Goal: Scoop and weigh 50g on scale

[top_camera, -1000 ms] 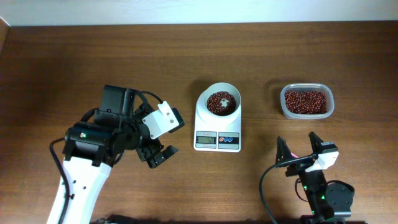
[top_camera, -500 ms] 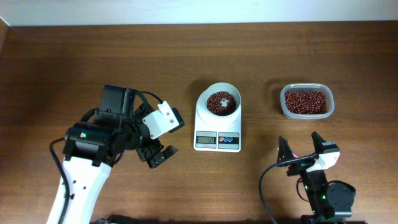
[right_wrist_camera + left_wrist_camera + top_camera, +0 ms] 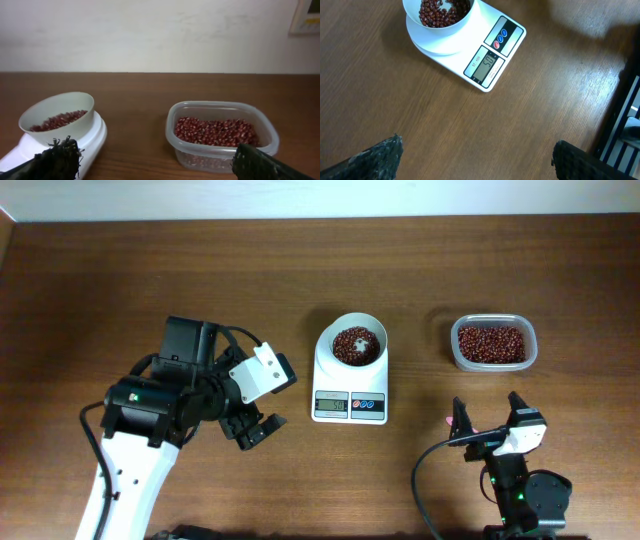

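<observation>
Scale (image 3: 326, 376): white; display (image 3: 484, 67) grey; buttons (image 3: 503, 33) blue, one red. Bowl (image 3: 358, 319) white. Beans (image 3: 356, 345) dark red-brown. Tub (image 3: 220, 159) clear, beans inside same red-brown. Table (image 3: 150, 270) brown, wood grain. Wall (image 3: 150, 35) off-white. Left arm (image 3: 130, 470) white, black upper housing.

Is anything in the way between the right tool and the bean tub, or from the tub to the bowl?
Nothing visible. Bare table lies between the open right tool and the tub, and between the tub and the bowl on the scale.
</observation>
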